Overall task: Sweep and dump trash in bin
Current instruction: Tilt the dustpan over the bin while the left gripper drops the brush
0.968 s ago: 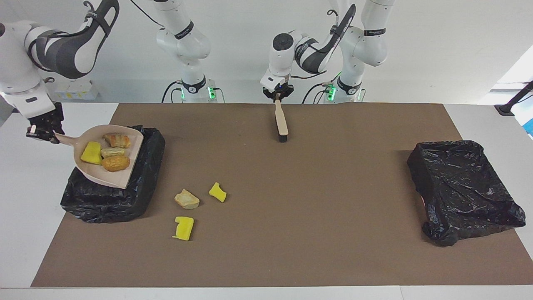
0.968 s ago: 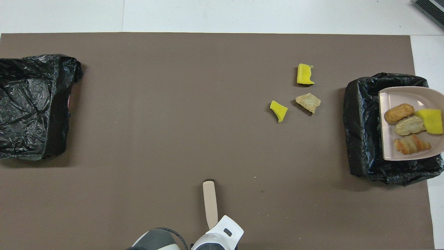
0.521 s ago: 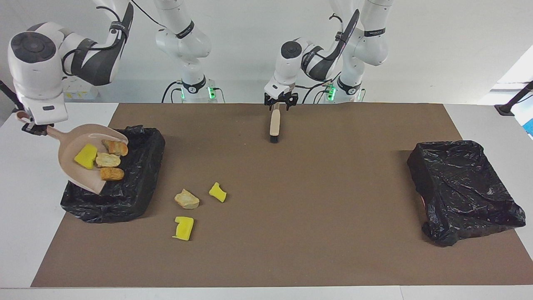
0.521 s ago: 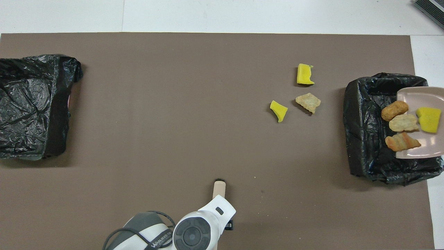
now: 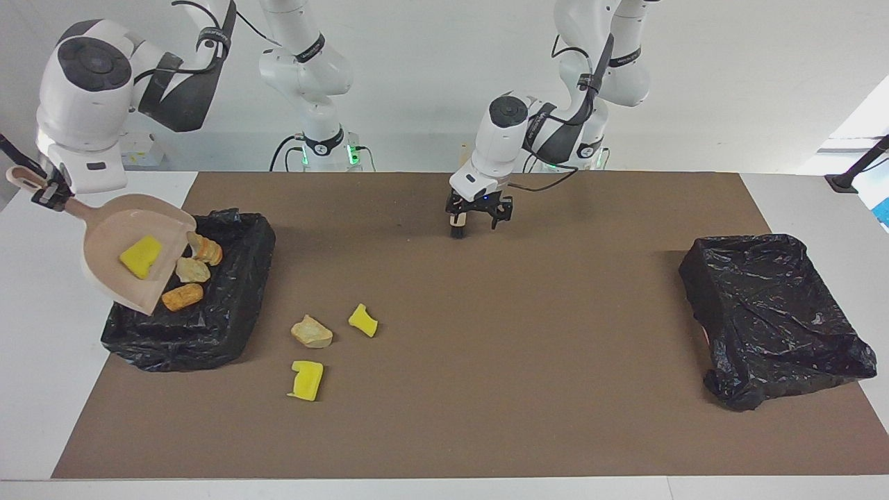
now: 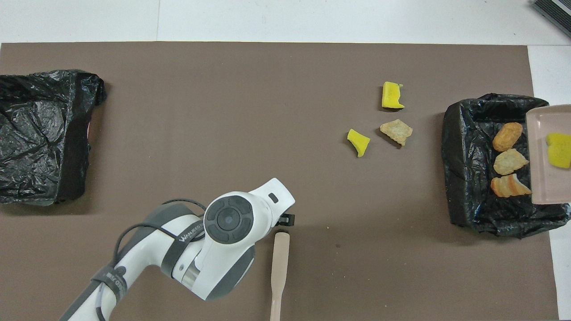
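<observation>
Brush [image 6: 280,263] lying nearest me, released. My left gripper [image 5: 479,217] hovering over its bristle end, fingers spread wide. My right gripper [image 5: 50,196] clamping tilted dustpan [image 5: 125,257] over bin [image 5: 229,326]. Trash [image 5: 187,269] sliding into bin; three scraps [image 5: 311,332] sitting beside bin.

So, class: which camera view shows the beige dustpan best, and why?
The facing view: the dustpan shows whole, tilted over the black-lined bin, its handle in the right hand, one yellow sponge chunk inside. The overhead view shows only part of its tray at the frame's edge, without the handle.
</observation>
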### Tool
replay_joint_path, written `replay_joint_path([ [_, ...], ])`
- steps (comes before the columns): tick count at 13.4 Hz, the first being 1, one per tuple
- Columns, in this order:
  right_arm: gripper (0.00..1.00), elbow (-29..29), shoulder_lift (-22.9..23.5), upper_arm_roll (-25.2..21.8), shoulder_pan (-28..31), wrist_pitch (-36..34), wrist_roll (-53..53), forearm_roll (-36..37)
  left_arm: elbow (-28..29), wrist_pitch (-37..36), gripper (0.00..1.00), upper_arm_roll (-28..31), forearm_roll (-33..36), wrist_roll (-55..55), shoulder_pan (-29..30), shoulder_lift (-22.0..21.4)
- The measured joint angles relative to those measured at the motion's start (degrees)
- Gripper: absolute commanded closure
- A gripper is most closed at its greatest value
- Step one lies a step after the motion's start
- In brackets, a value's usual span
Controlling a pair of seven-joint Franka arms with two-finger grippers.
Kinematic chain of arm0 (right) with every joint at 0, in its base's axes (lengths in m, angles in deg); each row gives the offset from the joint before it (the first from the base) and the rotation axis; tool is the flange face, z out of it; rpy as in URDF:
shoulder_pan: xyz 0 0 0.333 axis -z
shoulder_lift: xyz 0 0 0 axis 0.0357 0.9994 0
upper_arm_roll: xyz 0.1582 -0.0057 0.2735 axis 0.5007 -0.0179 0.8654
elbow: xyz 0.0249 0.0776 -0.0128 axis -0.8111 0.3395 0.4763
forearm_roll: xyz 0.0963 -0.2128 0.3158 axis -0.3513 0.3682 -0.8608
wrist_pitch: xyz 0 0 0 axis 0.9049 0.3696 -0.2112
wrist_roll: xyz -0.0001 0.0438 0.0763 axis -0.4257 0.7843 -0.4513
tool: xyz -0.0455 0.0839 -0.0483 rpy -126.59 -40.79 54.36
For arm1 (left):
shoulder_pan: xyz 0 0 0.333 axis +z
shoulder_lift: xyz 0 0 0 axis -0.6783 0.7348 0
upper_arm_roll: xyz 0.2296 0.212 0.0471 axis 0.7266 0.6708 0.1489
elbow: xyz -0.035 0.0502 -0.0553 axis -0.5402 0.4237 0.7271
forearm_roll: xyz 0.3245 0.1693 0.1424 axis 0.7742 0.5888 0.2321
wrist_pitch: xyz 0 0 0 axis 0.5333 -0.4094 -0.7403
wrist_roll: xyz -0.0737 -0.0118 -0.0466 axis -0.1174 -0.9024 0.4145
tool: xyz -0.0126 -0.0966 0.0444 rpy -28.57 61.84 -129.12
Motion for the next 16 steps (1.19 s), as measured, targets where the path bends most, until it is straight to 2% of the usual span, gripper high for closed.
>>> replay_joint_path([
  [4, 1.0, 0.03, -2.52, 0.34, -3.83, -4.16, 1.4, 6.43, -8.81, -4.52, 0.0, 0.17, 8.14, 5.02, 8.27, 2.94],
  [8, 1.0, 0.21, -2.53, 0.4, -3.8, -4.19, 1.48, 6.66, -18.49, -13.82, 0.0, 0.3, 8.84, 13.4, 15.83, 2.39],
  [11, 1.0, 0.27, -2.53, 0.57, -3.82, -4.2, 1.48, 6.74, -26.04, -26.03, 0.0, 0.49, 9.0, 20.75, 21.15, -0.27],
  [16, 1.0, 3.12, -2.48, 0.98, -3.82, -2.36, 3.84, 5.5, -32.97, -40.07, 0.0, 0.79, 6.74, 30.53, 27.17, -5.8],
])
